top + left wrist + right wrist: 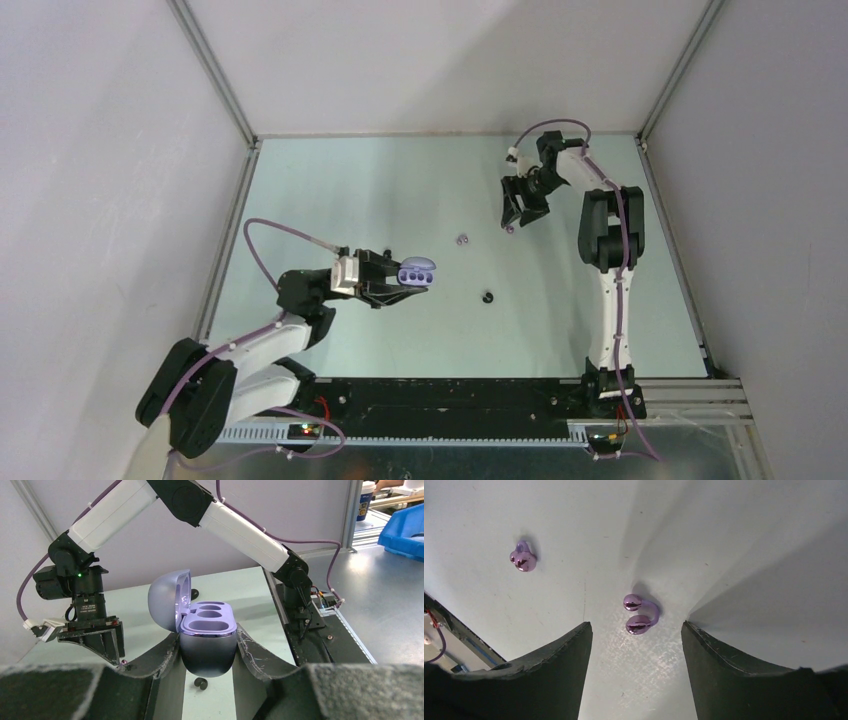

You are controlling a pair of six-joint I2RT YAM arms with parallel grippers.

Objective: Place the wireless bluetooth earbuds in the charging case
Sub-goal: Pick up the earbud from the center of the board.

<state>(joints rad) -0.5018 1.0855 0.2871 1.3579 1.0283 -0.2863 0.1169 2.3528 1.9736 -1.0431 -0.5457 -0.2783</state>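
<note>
purple earbud, centred between right end effector fingers

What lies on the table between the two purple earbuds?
Nothing. In the right wrist view the table is bare between the nearer purple earbud and the farther purple earbud. The top view shows the same.

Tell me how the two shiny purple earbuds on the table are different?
The near shiny purple earbud lies between the open jaws of the right gripper, its two beads apart on a curved band. The far shiny purple earbud lies outside the jaws, its beads bunched together. Both are glossy, tiny and rest on the pale table.
</note>
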